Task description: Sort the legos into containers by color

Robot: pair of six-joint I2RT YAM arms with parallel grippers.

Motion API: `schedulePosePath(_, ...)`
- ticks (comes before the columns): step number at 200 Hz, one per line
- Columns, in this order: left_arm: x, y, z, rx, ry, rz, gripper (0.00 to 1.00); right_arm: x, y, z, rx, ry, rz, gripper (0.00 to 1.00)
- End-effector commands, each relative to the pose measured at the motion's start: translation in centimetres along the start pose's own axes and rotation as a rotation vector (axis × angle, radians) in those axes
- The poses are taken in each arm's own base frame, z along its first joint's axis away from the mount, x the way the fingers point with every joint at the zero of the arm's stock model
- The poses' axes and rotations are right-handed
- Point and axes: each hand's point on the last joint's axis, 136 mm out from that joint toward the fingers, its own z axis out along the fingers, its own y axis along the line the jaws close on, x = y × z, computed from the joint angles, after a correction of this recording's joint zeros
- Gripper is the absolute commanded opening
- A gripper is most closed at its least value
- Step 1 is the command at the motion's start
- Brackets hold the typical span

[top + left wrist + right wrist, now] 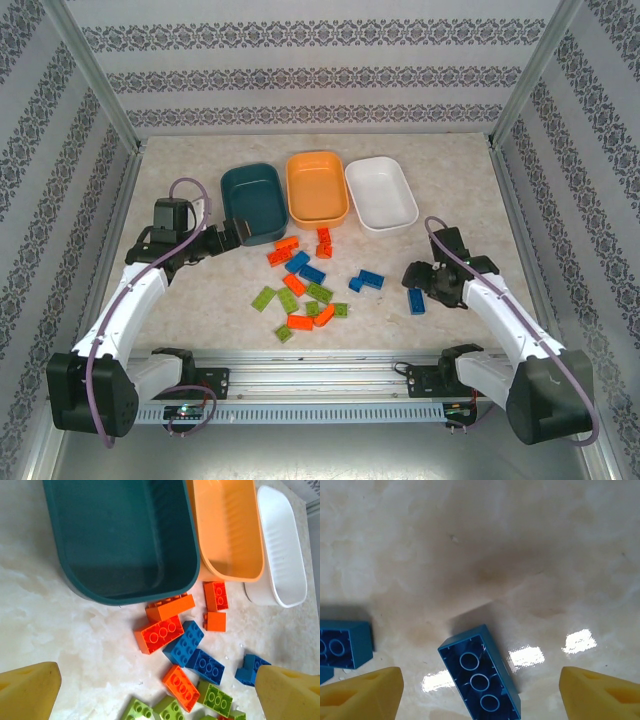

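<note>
The left gripper (233, 238) hovers just beside the near end of the dark teal tub (252, 203), fingers spread wide; the orange tub (317, 188) and white tub (381, 193) sit in a row beside it toward the far edge of the table (460, 210); the legos (305, 285) lie scattered mid-table, just in front of the tubs; nearer the right edge, the right gripper (418, 280) is down low over a lone blue brick (480, 677), hollow underside up; its yellow fingers (362, 695) stand apart on either side, clear of the brick.
</note>
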Motion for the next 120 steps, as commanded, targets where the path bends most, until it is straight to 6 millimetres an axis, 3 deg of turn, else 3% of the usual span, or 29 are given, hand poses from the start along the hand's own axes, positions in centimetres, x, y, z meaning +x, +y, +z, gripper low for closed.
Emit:
schedulePosePath(1,1.0,-0.6,-0.2,0.022,0.041,-0.006,1.00,1.1,0.1,0.9,0.004,0.035,0.018,0.76)
schedulePosePath(58,1.5,-1.2,-0.6,0.032,0.105,-0.073,1.00,1.9,1.0,2.5,0.009,0.078,-0.012,0.67)
schedulePosePath(99,4.9,-1.5,0.9,0.085,0.372,-0.106,1.00,2.3,0.7,3.0,0.033,0.095,-0.028,0.66)
schedulePosePath(120,5.4,-1.0,1.3,0.073,0.388,-0.100,1.00,2.7,0.7,3.5,0.028,0.112,-0.033,0.65)
